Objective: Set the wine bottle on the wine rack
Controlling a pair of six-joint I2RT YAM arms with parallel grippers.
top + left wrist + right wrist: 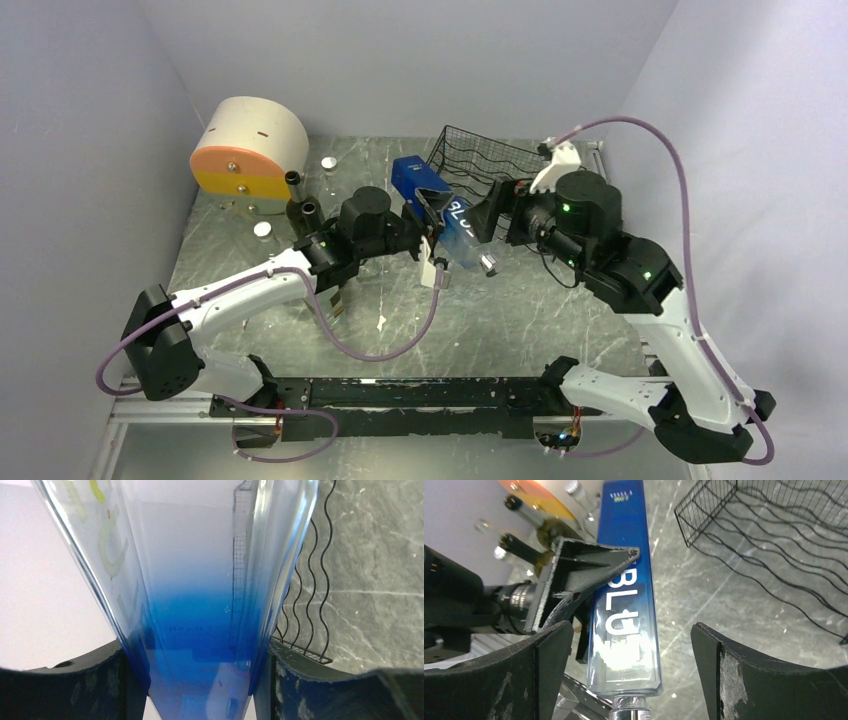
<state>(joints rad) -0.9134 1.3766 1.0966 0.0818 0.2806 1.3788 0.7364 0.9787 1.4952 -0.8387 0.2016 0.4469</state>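
The wine bottle (pixel 445 212) is a tall square bottle, blue fading to clear, with white letters and a silver cap. It is held lying tilted above the table. My left gripper (pixel 425 215) is shut on its body; in the left wrist view the bottle (pixel 200 605) fills the gap between the fingers (pixel 100 685). My right gripper (pixel 492 222) is open, its fingers (pixel 744 675) standing on either side of the bottle's (pixel 626 605) shoulder end with a gap. The black wire wine rack (pixel 482 160) sits just behind, and shows in both wrist views (pixel 774 540) (pixel 306 605).
A round cream drum with an orange and yellow face (pixel 245 152) stands at the back left. Dark bottles (pixel 300 200) stand next to it, also seen in the right wrist view (pixel 521 545). Small white caps (pixel 262 229) top clear bottles on the marble table (pixel 520 320).
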